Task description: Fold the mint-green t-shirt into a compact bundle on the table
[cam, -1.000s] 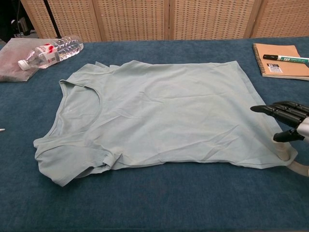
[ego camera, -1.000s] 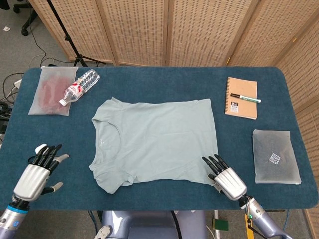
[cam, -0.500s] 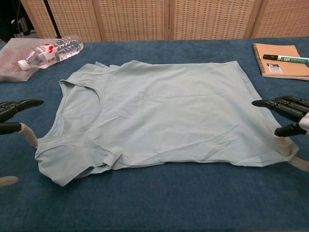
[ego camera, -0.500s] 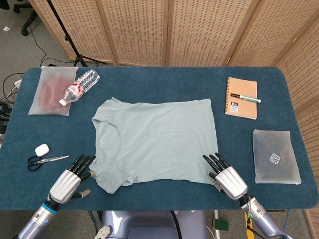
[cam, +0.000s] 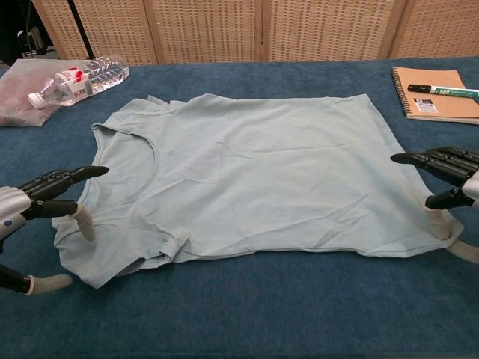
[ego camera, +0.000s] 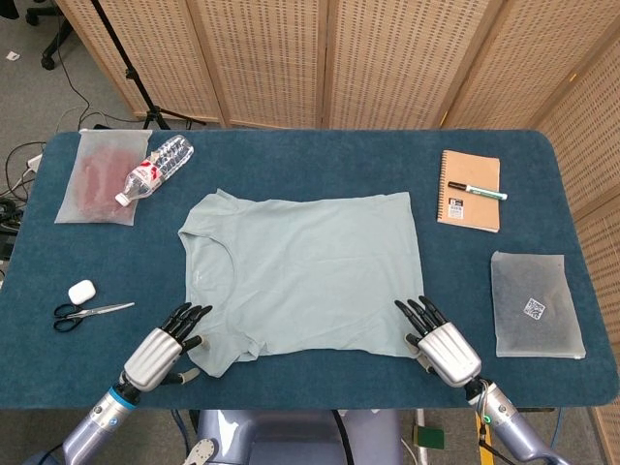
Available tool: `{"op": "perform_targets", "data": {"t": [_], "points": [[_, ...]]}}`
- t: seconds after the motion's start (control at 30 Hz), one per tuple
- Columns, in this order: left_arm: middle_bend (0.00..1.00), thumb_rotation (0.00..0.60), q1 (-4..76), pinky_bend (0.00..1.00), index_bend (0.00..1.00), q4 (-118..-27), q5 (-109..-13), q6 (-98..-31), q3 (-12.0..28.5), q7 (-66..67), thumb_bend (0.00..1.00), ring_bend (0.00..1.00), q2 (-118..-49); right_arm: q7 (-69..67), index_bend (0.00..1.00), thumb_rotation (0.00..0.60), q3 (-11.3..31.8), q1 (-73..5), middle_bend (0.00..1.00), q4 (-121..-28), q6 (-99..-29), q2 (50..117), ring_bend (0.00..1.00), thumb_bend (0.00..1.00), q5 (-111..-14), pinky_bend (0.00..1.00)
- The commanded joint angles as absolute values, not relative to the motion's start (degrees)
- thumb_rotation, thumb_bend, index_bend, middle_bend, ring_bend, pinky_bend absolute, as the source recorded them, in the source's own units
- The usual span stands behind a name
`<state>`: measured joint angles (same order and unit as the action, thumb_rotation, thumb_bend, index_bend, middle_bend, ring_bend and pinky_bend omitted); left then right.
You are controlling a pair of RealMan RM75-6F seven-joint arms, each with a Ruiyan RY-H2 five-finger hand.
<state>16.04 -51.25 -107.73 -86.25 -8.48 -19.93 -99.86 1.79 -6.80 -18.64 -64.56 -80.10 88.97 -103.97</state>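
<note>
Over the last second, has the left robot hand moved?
Yes. The left robot hand moved right across the table, away from the scissors, to the near sleeve of the mint-green t-shirt.

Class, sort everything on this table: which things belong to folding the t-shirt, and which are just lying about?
Belongs to the job:
t-shirt
left hand
right hand

Just lying about:
water bottle
notebook
marker
scissors
small white case
two frosted bags
</note>
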Motion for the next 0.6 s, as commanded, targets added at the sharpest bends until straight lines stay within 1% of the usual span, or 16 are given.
{"op": "perform_targets", "data": {"t": [0.03,0.1,0.13,0.43,0.6], "points": [[0.0,0.6,16.6,0.0,0.49,-50.4,-107.4,-86.2,-8.7,-21.0,0.26,0.0,-100.8,2.0,0.64,0.6,-6.7,-18.7,0.0,-64.9,-80.0,88.9,0.0,0.52,-103.9,0.02],[0.0,0.6,16.7,0.0,0.5,-50.1,-107.2,-86.2,-8.8,-21.4,0.31,0.0,-101.1,2.2,0.64,0.6,-6.8,-18.8,0.0,-64.9,-80.0,88.8,0.0,0.52,-103.9,0.02],[0.0,0.6,16.8,0.0,0.5,-50.0,-107.1,-86.2,-8.9,-21.5,0.32,0.0,-101.2,2.2,0.64,0.6,-6.7,-18.9,0.0,-64.9,-80.0,88.8,0.0,0.52,-104.0,0.02],[0.0,0.6,17.3,0.0,0.59,-50.3,-105.8,-85.2,-9.4,-22.7,0.35,0.0,-101.9,2.2,0.64,0.6,-6.5,-18.9,0.0,-65.6,-80.3,88.5,0.0,0.52,-103.8,0.02],[0.0,0.6,17.7,0.0,0.65,-50.8,-105.2,-84.7,-9.5,-22.7,0.4,0.0,-102.1,2.4,0.64,0.6,-6.4,-19.0,0.0,-66.1,-80.3,88.2,0.0,0.52,-103.6,0.02]]}}
